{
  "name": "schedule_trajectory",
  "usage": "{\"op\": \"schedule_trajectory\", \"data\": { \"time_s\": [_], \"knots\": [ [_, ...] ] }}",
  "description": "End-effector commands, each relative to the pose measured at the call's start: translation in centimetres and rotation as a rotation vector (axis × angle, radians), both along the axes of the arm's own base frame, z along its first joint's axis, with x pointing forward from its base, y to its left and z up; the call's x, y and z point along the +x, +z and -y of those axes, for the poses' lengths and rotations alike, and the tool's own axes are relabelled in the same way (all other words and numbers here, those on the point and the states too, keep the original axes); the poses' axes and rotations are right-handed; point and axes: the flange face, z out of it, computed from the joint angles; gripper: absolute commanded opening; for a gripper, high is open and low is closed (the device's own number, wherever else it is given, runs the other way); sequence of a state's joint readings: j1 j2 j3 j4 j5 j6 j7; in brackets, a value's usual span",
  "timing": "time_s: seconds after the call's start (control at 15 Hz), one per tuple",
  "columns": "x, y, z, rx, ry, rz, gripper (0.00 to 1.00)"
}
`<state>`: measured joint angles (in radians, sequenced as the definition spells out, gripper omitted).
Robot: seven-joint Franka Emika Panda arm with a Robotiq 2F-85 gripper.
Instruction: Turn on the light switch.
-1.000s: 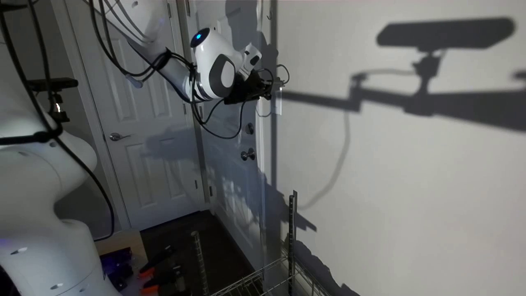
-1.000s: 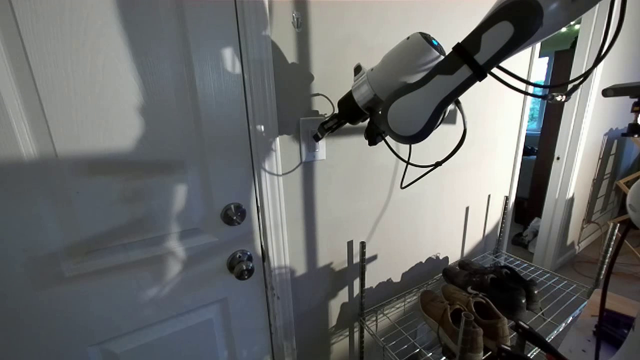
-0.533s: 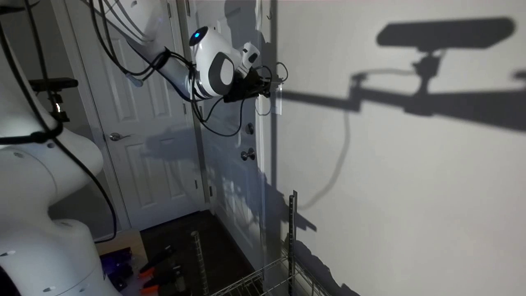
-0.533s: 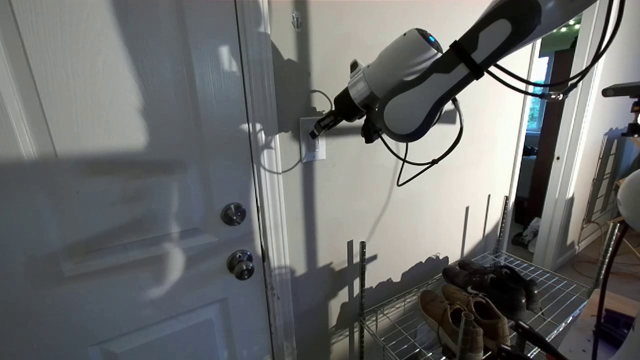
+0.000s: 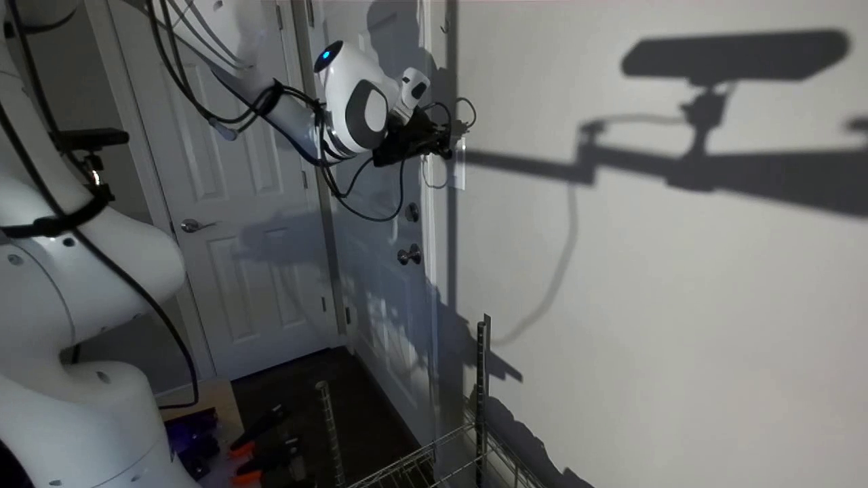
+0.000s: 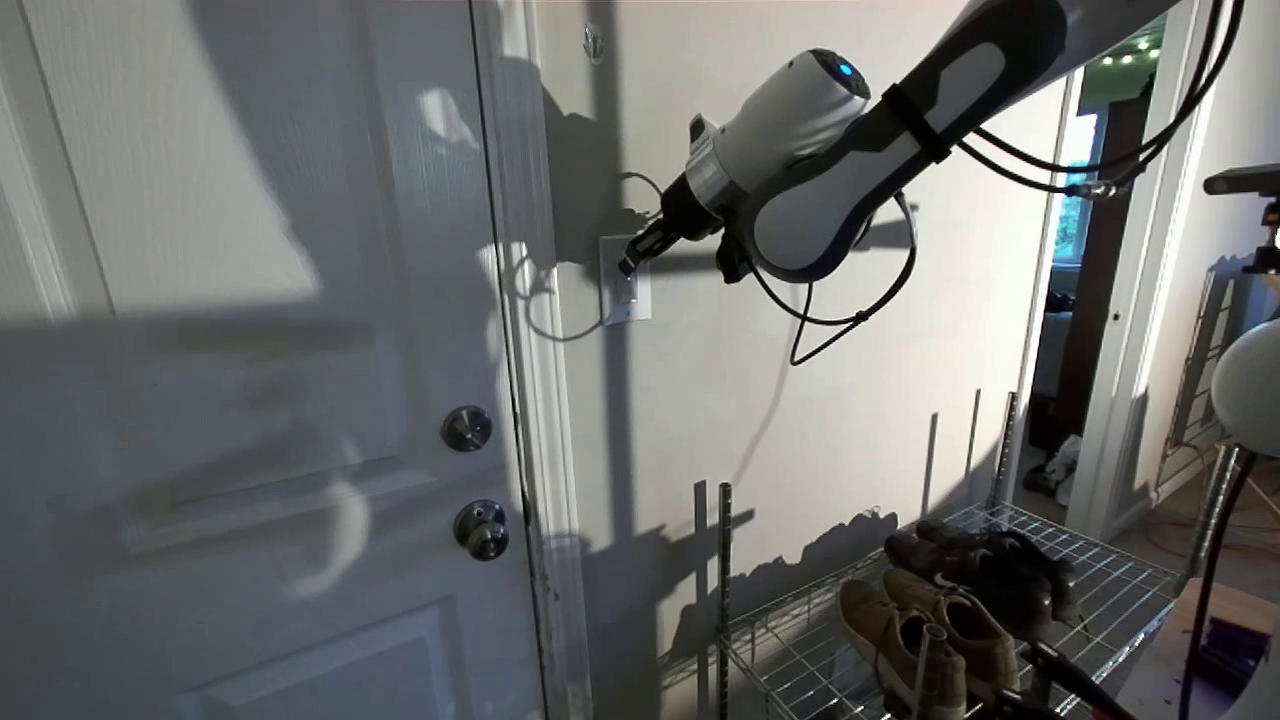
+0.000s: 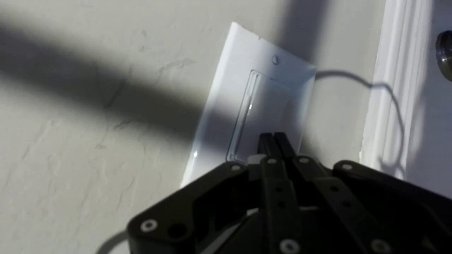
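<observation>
Nearest to me: Panda arm (image 5: 139,247), white body along the left edge of an exterior view, wrist at upper centre. Wrist light (image 5: 326,55) shows blue. Bottom centre, wire rack (image 5: 481,386). Right, pale wall (image 5: 678,325), broad dark shadows (image 5: 732,57) across its upper part. Farther in, the gripper (image 7: 273,135), lower centre of the wrist view: fingers pressed together, tips over one end of the rocker (image 7: 266,106). Light switch (image 6: 627,300): white wall plate, left of centre in an exterior view, tips overlapping its upper half. Touching or just short: cannot tell. Past it, white door (image 5: 373,271), deadbolt (image 5: 411,212) above doorknob (image 5: 409,254). Farthest, left of centre: panelled door (image 5: 237,271) with lever handle (image 5: 192,226).
</observation>
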<state>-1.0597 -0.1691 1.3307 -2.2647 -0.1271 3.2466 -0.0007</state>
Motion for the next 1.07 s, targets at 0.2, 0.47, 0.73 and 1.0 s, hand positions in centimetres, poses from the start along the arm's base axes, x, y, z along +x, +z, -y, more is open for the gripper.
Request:
{"op": "schedule_trajectory", "data": {
  "time_s": [0.2,0.47,0.73,1.0],
  "knots": [
    [-0.9,-4.4,-2.2,-0.046,-0.006,-0.207,0.06],
    [-1.7,-6.8,-1.2,-0.065,-0.024,-0.313,0.06],
    [-1.7,-7.2,-0.4,-0.074,-0.064,-0.346,0.07],
    [-1.5,-7.7,0.5,-0.056,-0.082,-0.379,0.31]
  ]
}}
